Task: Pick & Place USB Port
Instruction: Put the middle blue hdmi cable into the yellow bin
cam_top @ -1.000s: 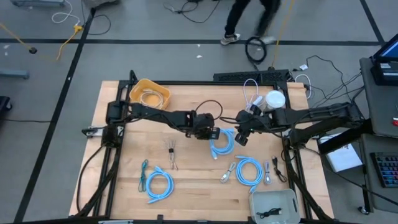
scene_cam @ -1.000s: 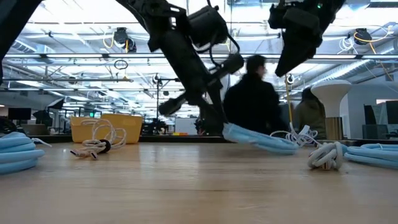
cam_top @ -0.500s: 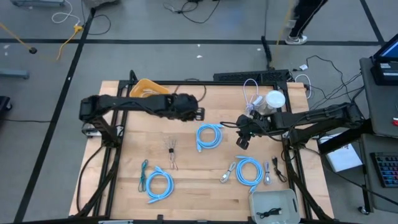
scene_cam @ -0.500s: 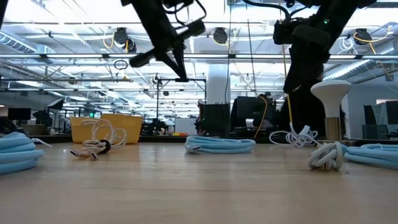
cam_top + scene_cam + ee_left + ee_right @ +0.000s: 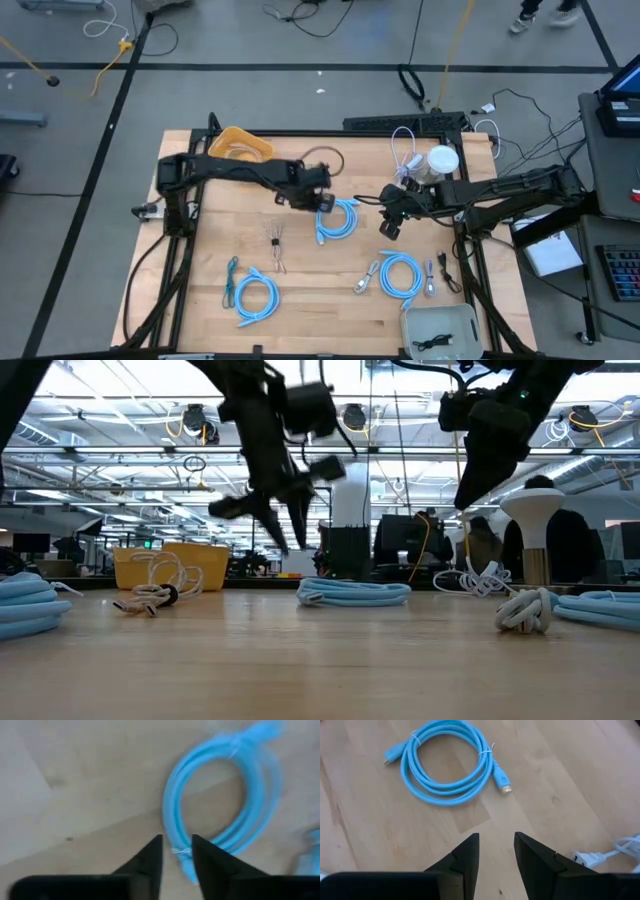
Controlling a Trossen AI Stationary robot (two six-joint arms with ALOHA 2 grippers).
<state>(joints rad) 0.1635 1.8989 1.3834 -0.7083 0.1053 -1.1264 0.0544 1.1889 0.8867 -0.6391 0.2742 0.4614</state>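
Note:
A light-blue cable coil (image 5: 338, 220), tied with white ties, lies flat on the wooden table near its middle (image 5: 355, 593). My left gripper (image 5: 326, 205) hangs open above the coil's left edge, well clear of the table in the low view (image 5: 275, 530). In the left wrist view its fingers (image 5: 177, 842) frame a strand of the coil (image 5: 170, 815) from above without touching it. My right gripper (image 5: 388, 228) hovers open just right of the coil, raised (image 5: 470, 495). Its wrist view (image 5: 496, 840) shows the coil (image 5: 445, 797) and its plug (image 5: 502, 782).
Two more blue coils lie nearer the front (image 5: 400, 272) (image 5: 255, 295). A small dark cable (image 5: 275, 245) lies left of centre. A yellow bin (image 5: 240, 148) with white cord sits far left, white cable (image 5: 405, 145) and a white cylinder (image 5: 442, 160) far right, and a grey tray (image 5: 440, 328) at the near right edge.
A second ago the blue coil hung tilted from my left gripper; it then dropped flat, a little farther left. My left gripper let go, swung up and away toward the far-left side, then came back down over the coil's left edge. The right gripper has barely moved.

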